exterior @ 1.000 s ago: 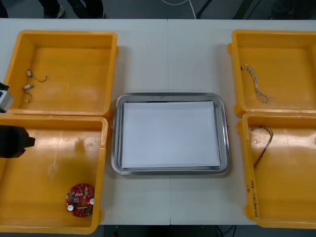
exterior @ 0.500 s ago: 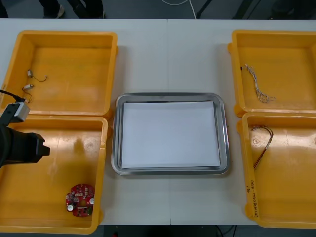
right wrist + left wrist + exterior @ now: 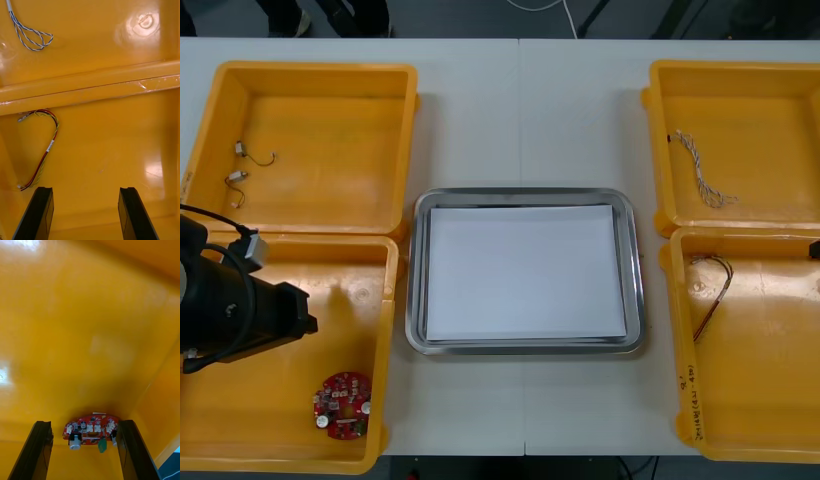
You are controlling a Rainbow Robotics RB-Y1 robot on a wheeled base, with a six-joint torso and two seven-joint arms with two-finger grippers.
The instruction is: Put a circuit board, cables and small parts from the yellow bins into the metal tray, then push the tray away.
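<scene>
A round red circuit board point(image 3: 343, 405) lies at the near right corner of the near-left yellow bin point(image 3: 290, 250). My left arm point(image 3: 240, 310) hangs over that bin, a little behind and left of the board. In the left wrist view my left gripper point(image 3: 83, 423) is open above the bin floor, with the circuit board point(image 3: 92, 428) lying between its two fingers, apart from both. My right gripper point(image 3: 84, 189) is open over the near-right bin point(image 3: 112, 150), with the red and yellow cable point(image 3: 47, 150) beyond its finger point(image 3: 41, 210). The metal tray point(image 3: 525, 195) is white inside.
Small metal parts point(image 3: 240, 165) lie in the far-left bin. A twisted blue and white cable point(image 3: 700, 170) lies in the far-right bin, and a red and yellow cable point(image 3: 710, 295) lies in the near-right bin. My right arm point(image 3: 814, 248) peeks in at the right edge.
My left arm has moved right and forward over the near-left bin, toward the circuit board. A bit of my right arm has come into view at the right edge.
</scene>
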